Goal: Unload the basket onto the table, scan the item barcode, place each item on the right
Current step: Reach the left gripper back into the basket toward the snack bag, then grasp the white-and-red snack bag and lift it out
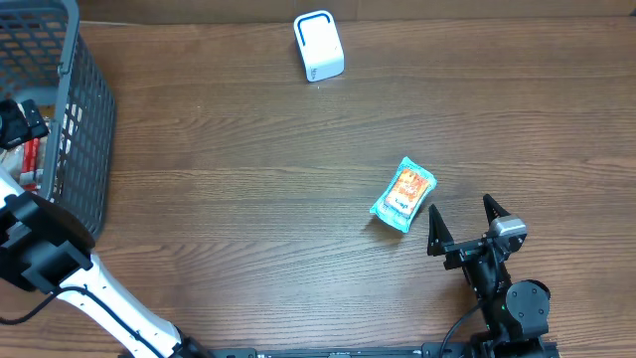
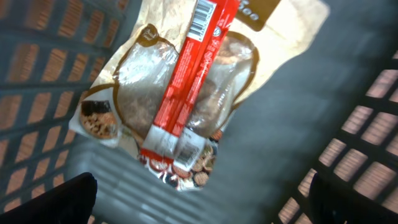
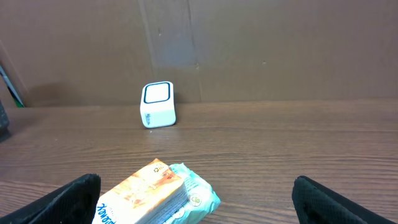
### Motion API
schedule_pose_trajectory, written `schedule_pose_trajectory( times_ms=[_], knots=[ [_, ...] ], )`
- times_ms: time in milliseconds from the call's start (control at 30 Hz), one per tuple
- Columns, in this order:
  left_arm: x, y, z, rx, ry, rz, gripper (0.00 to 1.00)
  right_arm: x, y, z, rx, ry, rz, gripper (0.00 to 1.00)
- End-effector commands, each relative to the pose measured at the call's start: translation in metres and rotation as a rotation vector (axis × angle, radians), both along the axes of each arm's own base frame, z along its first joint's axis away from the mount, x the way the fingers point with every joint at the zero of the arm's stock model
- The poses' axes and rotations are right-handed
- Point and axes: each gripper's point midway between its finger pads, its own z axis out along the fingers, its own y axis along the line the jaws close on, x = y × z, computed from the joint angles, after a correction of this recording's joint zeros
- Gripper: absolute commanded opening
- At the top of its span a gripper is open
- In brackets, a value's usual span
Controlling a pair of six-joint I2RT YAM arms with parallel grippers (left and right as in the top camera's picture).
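Overhead view puts the right gripper (image 1: 461, 206), jaws spread wide and holding nothing, just behind the teal-and-orange snack packet (image 1: 403, 195) on the wooden table (image 1: 248, 199). The packet lies ahead of this gripper and a little to its left, close to the fingertips but not touching them. Its long axis runs diagonally across the gripper's line of reach, so I judge a grasp across the short width would suit it.

Farther ahead on the same side stands the white barcode scanner (image 1: 318, 45), well apart from the packet; its dark-rimmed window shows in the right wrist view. The right arm is plainly the nearer one. The left gripper (image 2: 200, 186), equally wide and empty, hangs inside the grey basket (image 1: 89, 119), over a clear-window pouch (image 2: 143, 81) with a red stick pack (image 2: 193, 68) lying along it.

A barcode (image 2: 200, 23) shows at the stick pack's far end, its digits too small to read. Dark lettering on the packet's orange panel is cut by the frame edge and illegible. The scanner's small mark cannot be read either.
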Motion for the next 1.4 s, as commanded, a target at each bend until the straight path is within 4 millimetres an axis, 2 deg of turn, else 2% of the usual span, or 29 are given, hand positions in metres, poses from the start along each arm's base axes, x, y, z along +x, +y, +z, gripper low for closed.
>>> schedule_pose_trajectory(
  times_ms=[0, 167, 467, 733, 800, 1000, 1100, 1267, 1367],
  knots=[
    [0.004, 0.009, -0.019, 0.018, 0.035, -0.045, 1.0, 0.001, -0.002, -0.003, -0.004, -0.001, -0.009, 1.0],
    [0.007, 0.019, -0.035, 0.033, 0.055, -0.063, 1.0, 0.001, -0.002, -0.003, -0.004, -0.001, -0.009, 1.0],
    [0.008, 0.017, -0.098, -0.047, 0.135, -0.111, 1.0, 0.001, -0.002, -0.003, -0.004, -0.001, -0.009, 1.0],
    [-0.002, 0.02, -0.135, -0.102, 0.187, -0.096, 1.0, 0.001, -0.002, -0.003, -0.004, -0.001, -0.009, 1.0],
    [-0.004, 0.018, -0.14, -0.119, 0.196, -0.083, 0.91, 0.001, -0.002, -0.003, -0.004, -0.001, -0.009, 1.0],
    [-0.004, 0.017, -0.136, -0.121, 0.19, -0.085, 0.32, 0.001, -0.002, -0.003, -0.004, -0.001, -0.009, 1.0],
    [-0.001, 0.014, -0.129, -0.131, 0.166, -0.088, 0.25, 0.001, -0.002, -0.003, -0.004, -0.001, -0.009, 1.0],
    [0.005, 0.013, -0.106, -0.117, 0.115, -0.089, 0.05, 0.001, -0.002, -0.003, -0.004, -0.001, -0.009, 1.0],
    [0.009, 0.015, -0.08, -0.086, 0.068, -0.064, 0.04, 0.001, -0.002, -0.003, -0.004, -0.001, -0.009, 1.0]
  ],
)
